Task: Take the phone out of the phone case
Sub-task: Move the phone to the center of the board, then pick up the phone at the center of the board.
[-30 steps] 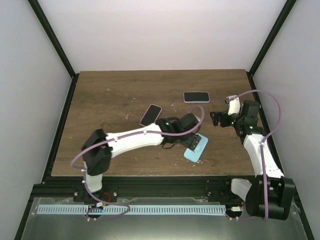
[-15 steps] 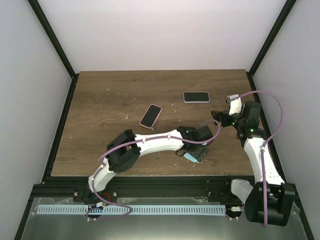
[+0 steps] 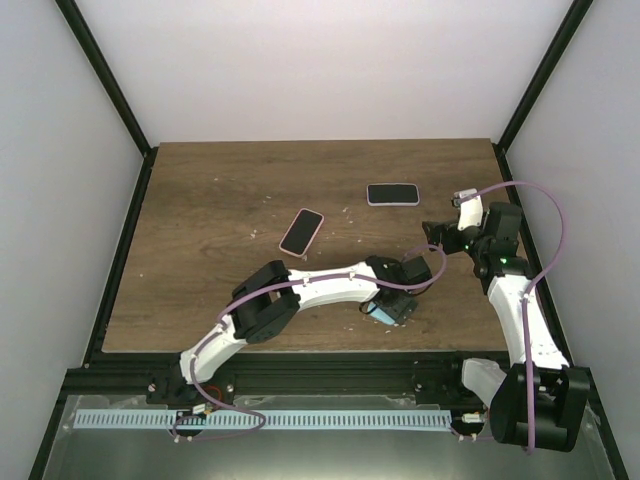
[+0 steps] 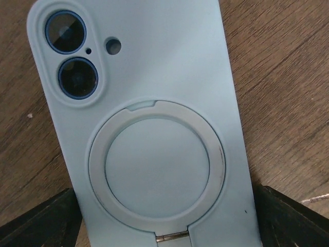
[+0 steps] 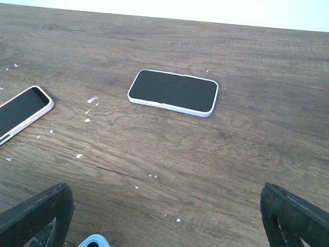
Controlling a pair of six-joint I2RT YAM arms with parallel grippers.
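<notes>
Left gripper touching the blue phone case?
Cannot tell. Left wrist view: fingers of the left gripper flank the blue phone case, edges meeting its sides in the image, but neither contact nor gap shows plainly. Top view: arm hides it.

A robotics lab test cell is shown rather than a home or shop. A wood-grain tabletop (image 3: 220,200) is enclosed by plain white panel walls (image 3: 320,70) set in black frame posts (image 3: 105,75). Two white robot arms (image 3: 300,285) are bolted side by side to a metal rail (image 3: 330,375) at the near edge, and purple cables (image 3: 553,215) are looped along them.
</notes>
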